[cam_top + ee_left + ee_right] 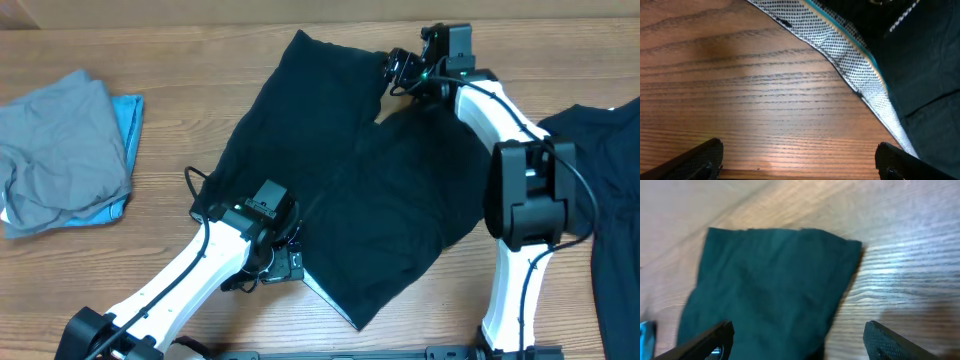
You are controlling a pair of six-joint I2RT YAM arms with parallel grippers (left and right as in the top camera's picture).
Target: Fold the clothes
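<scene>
Wooden desk [150,200] is carrying black pants [350,190]; left hand [800,157] beside them and right hand [800,340] above are gaping empty.

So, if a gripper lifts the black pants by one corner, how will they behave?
Probably floppy: the black pants lie flat with soft creases, so a lifted corner would likely drape. Likely light, since the fabric looks thin. The dotted white lining along one edge may stiffen it slightly.

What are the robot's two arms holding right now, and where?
Nothing. The left arm has open jaws over the bare wooden table; the right arm has open jaws above the flat black fabric garment.
</scene>
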